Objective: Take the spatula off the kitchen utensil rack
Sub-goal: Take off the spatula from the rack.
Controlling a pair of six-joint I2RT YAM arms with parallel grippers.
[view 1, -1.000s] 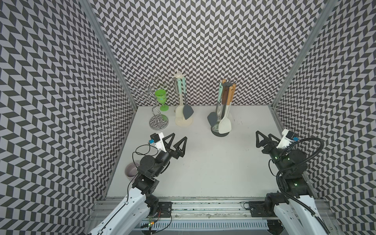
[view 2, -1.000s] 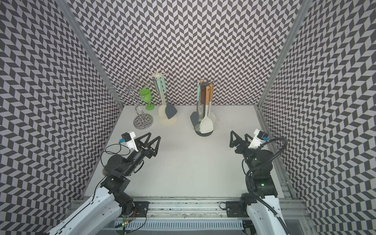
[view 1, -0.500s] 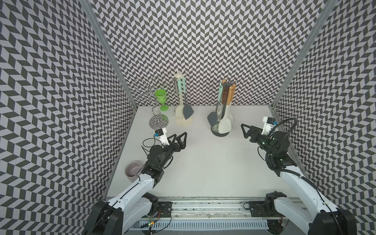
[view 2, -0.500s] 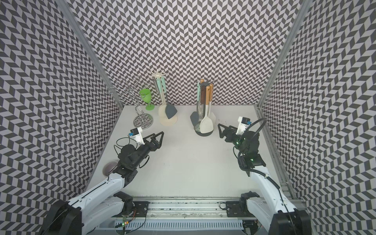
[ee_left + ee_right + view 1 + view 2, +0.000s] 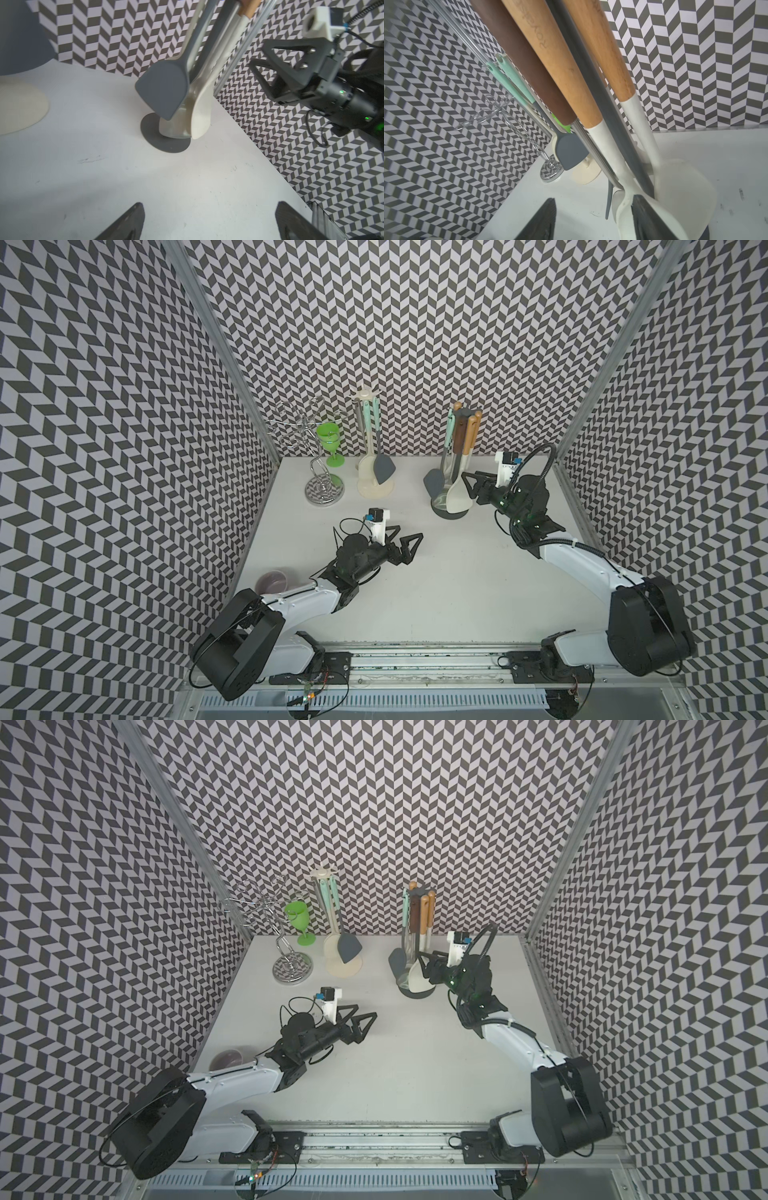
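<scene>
Spatula (image 5: pixel 434 483) hangs on the dark rack (image 5: pixel 451 515), blade low by the base, across the cream spoons (image 5: pixel 457 497) from the right gripper (image 5: pixel 466 486). Its jaws stand half apart, gripping nothing. Left gripper (image 5: pixel 410 531) hovers wide open. Best reach past the spoons, pinch the spatula's neck and lift straight up.

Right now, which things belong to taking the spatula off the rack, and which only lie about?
Job: dark grey utensil rack, its flat grey spatula, right arm's fingers.
Lying about: cream utensil rack, green plastic goblet, wire glass stand, pink cup.
</scene>
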